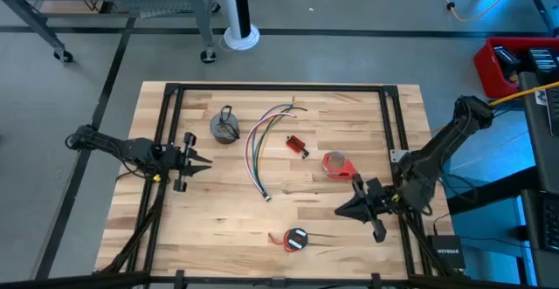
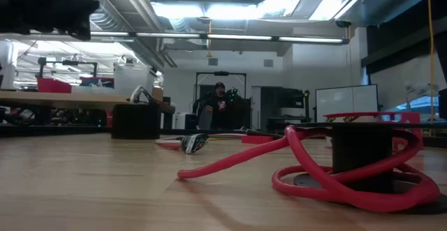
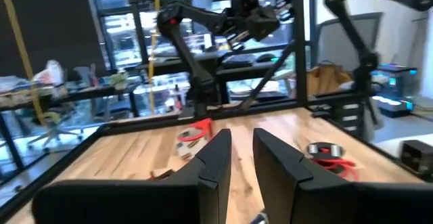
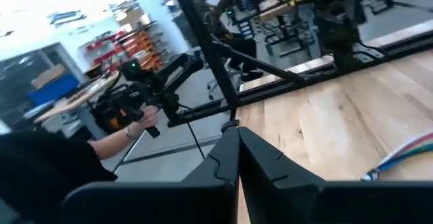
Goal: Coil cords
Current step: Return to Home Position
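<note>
The wooden plank table [image 1: 201, 210] was striped pale and tan. The long bundle of thin wires [image 1: 256, 145] ran red, green, white and grey; the small spooled coil [image 1: 295, 238] was black and red, the small wire coil [image 1: 224, 128] grey with a black loop. The tape roll [image 1: 335, 163] and small rectangular block [image 1: 296, 145] were red.

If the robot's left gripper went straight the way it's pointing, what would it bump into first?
Probably the right robot arm, which crosses the line of the left gripper. The gripper is well above the table, so it would pass over the wires.
</note>
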Controlling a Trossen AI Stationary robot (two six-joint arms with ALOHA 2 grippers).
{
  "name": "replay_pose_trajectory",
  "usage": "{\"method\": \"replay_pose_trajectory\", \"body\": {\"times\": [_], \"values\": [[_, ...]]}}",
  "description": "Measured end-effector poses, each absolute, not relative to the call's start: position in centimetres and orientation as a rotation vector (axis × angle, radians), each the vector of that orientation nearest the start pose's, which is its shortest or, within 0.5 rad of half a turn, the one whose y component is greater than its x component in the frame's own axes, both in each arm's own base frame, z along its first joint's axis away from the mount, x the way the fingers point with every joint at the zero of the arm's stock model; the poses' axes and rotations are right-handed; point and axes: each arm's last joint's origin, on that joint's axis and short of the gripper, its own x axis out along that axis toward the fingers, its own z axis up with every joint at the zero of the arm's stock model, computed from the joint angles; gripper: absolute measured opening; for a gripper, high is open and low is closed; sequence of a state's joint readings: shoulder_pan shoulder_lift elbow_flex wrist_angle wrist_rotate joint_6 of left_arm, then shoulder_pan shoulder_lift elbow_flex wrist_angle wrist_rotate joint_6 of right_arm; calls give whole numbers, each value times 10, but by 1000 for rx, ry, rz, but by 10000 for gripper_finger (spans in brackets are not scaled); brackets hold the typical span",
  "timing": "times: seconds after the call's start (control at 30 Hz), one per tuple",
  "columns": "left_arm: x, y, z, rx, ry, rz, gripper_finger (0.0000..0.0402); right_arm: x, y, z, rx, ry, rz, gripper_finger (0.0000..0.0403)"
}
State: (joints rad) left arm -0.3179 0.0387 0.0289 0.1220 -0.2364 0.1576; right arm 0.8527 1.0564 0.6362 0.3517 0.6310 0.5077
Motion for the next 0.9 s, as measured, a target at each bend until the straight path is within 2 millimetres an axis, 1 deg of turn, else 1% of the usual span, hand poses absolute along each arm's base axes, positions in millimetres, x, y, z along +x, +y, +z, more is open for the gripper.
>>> {"method": "replay_pose_trajectory", "body": {"times": [0.07,0.17,0.37,0.57,0.67,0.73,0.8,0.9], "values": [[96,-22,178,124,-114,-49,56,173,152,279,433,103,232,10],[97,-19,178,108,-112,-15,56,186,137,275,432,125,252,10],[97,-13,178,106,-111,39,56,207,107,275,464,168,396,10],[98,-9,176,110,-94,79,56,220,77,272,472,190,384,10],[98,-8,175,96,-80,88,56,219,63,274,482,203,385,10],[98,-8,173,75,-61,91,56,214,56,280,487,188,402,10],[99,-8,171,54,-39,90,56,206,50,287,489,167,421,10],[99,-8,168,24,-16,89,56,186,44,298,489,147,429,10]]}}
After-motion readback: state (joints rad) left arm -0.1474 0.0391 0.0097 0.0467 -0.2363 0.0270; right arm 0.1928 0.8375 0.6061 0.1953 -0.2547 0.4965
